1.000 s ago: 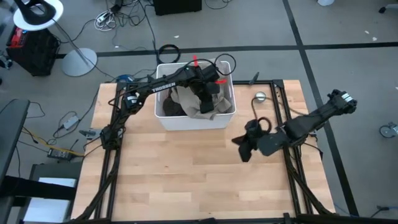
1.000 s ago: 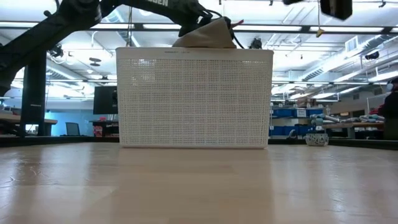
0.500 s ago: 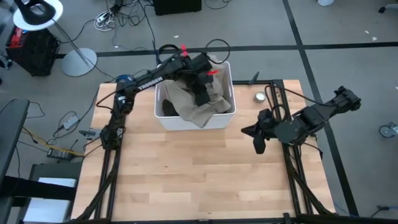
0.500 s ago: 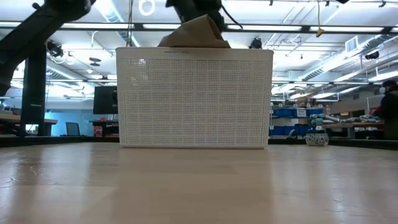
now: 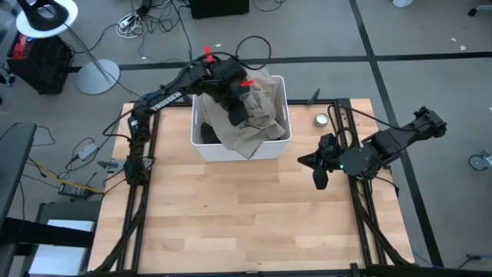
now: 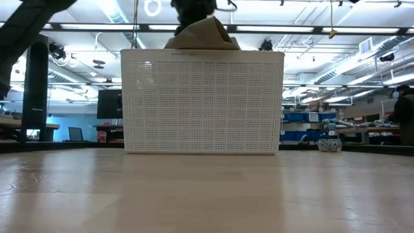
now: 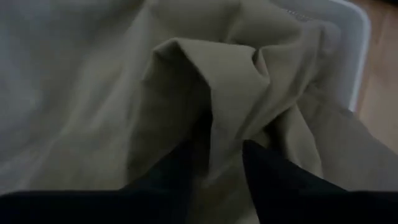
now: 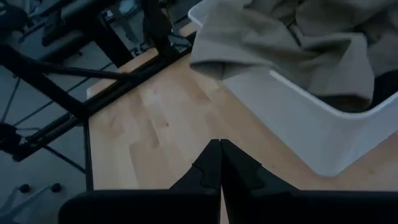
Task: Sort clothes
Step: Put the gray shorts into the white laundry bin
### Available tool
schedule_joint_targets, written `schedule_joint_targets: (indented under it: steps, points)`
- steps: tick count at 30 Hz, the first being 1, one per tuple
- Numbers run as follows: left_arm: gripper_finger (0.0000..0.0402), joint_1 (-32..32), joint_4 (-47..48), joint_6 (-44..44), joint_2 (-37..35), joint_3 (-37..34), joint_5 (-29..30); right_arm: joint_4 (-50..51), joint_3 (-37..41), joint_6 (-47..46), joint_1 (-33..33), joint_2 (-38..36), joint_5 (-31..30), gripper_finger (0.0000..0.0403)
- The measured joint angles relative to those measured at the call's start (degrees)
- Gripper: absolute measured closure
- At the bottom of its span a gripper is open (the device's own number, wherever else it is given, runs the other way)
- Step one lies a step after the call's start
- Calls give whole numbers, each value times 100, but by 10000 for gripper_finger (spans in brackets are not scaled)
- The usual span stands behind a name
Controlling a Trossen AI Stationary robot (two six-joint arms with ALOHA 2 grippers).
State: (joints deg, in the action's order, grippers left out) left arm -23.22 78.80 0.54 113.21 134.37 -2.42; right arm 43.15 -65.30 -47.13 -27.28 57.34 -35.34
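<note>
Wooden table (image 5: 231, 215); white bin (image 5: 201, 150) at far edge. Beige garment (image 5: 257, 115) heaped inside, draped over near rim, released by left gripper (image 5: 234, 115). Right gripper (image 5: 317, 171) beside bin, fingers pressed together

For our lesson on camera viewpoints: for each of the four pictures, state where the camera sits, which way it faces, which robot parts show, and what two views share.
High: above, facing down; both arms, white rectangular plastic bin.
Low: table height, facing the bin's perforated wall; left arm above.
Left wrist: looks past the left hand, opening over the beige tan fabric garment.
Right wrist: past the shut right hand toward the bin.
Shared: all show the garment.
</note>
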Motion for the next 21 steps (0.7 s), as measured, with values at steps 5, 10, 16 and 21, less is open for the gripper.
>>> schedule_joint_targets:
  steps: [5, 10, 16, 21]
  points:
    - [250, 0, 50, -9, -478, 4, 7, -423, 0, 410, 466, 0, 189, 403]
    - [250, 2, 159, -11, -903, 13, 2, -962, 0, 1012, 1453, 127, 1148, 403]
    - [305, 2, 992, -492, -986, -50, 132, -1498, -116, 1606, 2690, 516, 2326, 403]
    - [392, 7, 1109, -818, -1044, -333, 116, -1212, -1105, 2317, 3455, 1239, 2968, 403]
